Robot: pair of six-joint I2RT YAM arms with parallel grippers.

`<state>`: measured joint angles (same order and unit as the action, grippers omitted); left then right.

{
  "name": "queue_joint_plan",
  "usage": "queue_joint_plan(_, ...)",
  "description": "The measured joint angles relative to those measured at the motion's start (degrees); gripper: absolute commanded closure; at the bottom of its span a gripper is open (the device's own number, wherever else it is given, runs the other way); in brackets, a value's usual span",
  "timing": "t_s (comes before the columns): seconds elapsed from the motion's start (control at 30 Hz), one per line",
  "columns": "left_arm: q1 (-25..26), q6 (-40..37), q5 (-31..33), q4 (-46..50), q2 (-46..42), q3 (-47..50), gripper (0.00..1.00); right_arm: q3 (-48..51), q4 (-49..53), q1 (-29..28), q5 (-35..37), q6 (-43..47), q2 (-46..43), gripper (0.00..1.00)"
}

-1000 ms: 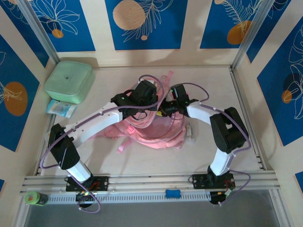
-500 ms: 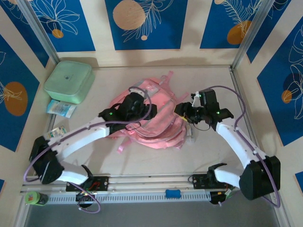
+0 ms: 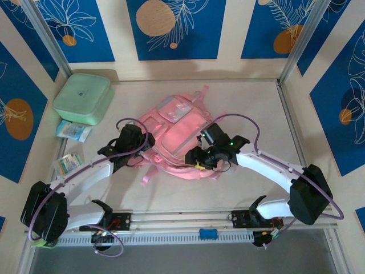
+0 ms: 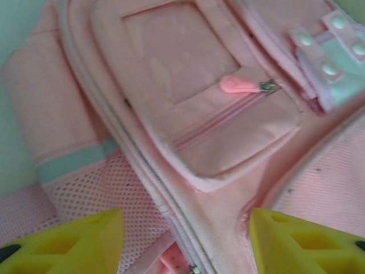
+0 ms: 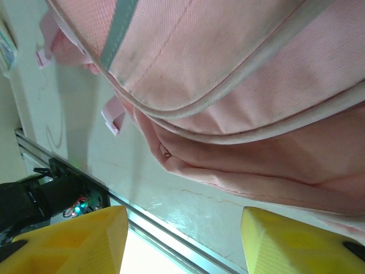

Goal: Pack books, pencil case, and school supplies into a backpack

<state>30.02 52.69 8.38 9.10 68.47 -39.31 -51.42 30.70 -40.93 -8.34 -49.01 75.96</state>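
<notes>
The pink backpack [image 3: 178, 134] lies flat in the middle of the table, front pockets up. My left gripper [image 3: 142, 153] hovers at its near-left edge, open. In the left wrist view the yellow fingertips [image 4: 68, 242] straddle the main zipper seam of the backpack [image 4: 188, 108], gripping nothing, with a pink zipper pull [image 4: 240, 85] further ahead. My right gripper [image 3: 197, 157] is open at the backpack's near edge. In the right wrist view its fingers [image 5: 296, 240] stand wide apart over bare table, just off the backpack [image 5: 239, 85]. The books are hidden.
A mint-green box [image 3: 82, 98] stands at the back left, with a blue-and-white packet [image 3: 73, 131] and a smaller packet [image 3: 67, 162] in front of it along the left wall. An aluminium rail [image 3: 182, 217] runs along the near edge.
The left gripper went from shut to open and drew back to the backpack's near-left edge. The right gripper swung out to the right, then back to the near edge, opening wider.
</notes>
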Motion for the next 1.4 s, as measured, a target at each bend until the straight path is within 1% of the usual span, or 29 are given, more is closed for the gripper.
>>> queue_joint_plan(0.17, -1.44, 4.59, -0.35, -5.03, 2.73, 4.24, 0.46, 0.57, -1.84, -0.63, 1.62, -1.90, 2.12, 0.44)
queue_joint_plan(0.37, -1.86, 7.69, -1.97, -11.15, 8.79, 4.44, 0.48, 0.81, -3.34, -0.74, 3.26, -2.47, 2.99, 0.43)
queue_joint_plan(0.7, -1.90, 10.27, -4.74, -18.82, 15.28, 4.26, 0.61, 2.38, -5.38, -0.09, 3.85, -2.45, 4.13, 0.42)
queue_joint_plan(0.77, -1.90, 10.25, -5.51, -20.06, 16.57, 3.50, 0.69, 2.43, -5.51, 0.59, 3.91, -2.40, 4.22, 0.42)
queue_joint_plan(0.9, -1.90, 10.43, -6.69, -21.11, 17.64, 2.01, 0.79, 2.43, -5.90, 1.92, 4.09, -1.95, 4.22, 0.42)
queue_joint_plan(0.97, -1.88, 10.58, -6.91, -21.18, 17.64, 1.77, 0.89, 2.40, -6.21, 2.80, 4.07, -1.38, 4.50, 0.42)
queue_joint_plan(1.07, -1.88, 10.82, -7.13, -20.94, 17.64, 1.22, 0.98, 2.25, -6.25, 4.55, 4.17, -0.11, 5.42, 0.42)
queue_joint_plan(1.1, -1.88, 10.88, -7.19, -20.83, 17.64, 1.11, 1.00, 2.10, -6.16, 5.03, 4.22, 0.26, 5.64, 0.42)
queue_joint_plan(1.27, -1.29, 11.98, -7.26, -20.33, 16.92, 1.09, 1.00, -0.02, -5.60, 7.76, 4.35, 3.13, 7.06, 0.41)
queue_joint_plan(1.4, 0.02, 13.35, -6.05, -19.04, 13.90, 1.09, 1.00, -2.69, -4.83, 10.80, 4.04, 5.38, 9.18, 0.39)
